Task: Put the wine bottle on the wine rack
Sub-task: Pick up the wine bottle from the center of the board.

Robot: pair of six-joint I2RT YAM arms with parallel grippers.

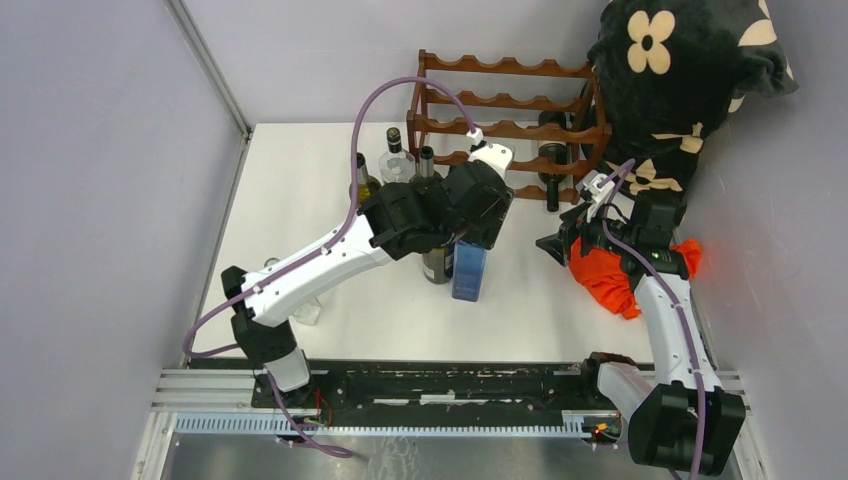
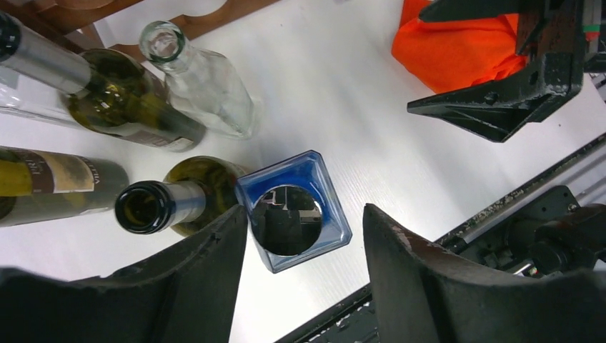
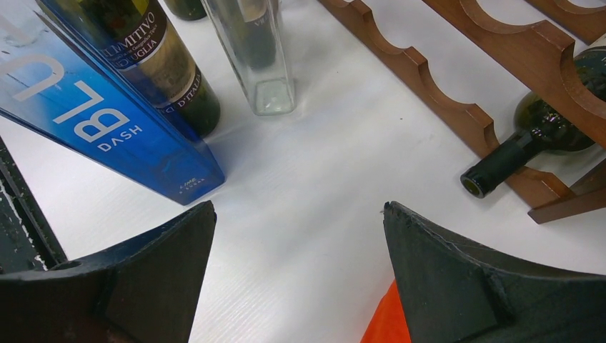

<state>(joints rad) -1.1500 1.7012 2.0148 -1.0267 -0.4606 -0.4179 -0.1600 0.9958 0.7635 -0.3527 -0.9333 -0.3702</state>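
My left gripper hangs over the middle of the table. Its two fingers are apart, one on each side of the top of the blue square bottle. I cannot tell if either finger touches the glass. That bottle stands upright with a round dark cap on its top. It is the one of the group nearest the near edge.

I count at least six upright bottles, among them:
- the blue one;
- a green bottle with an open mouth, right against the blue one's left side;
- a clear bottle further back, also open;
- a dark green bottle beside the clear one;
- a labelled bottle at the group's left.

The wine rack stands at the far edge, right of centre, behind the group and apart from it. One dark bottle lies in its lowest tier, neck pointing towards the near edge. From above I see more dark glass in that same right-hand column, but I cannot count it.

My right gripper is by the right edge. Its fingers are spread wide over bare tabletop with nothing between them. One orange cloth lies bunched under that wrist. One black cloth with cream flowers fills the far right corner.
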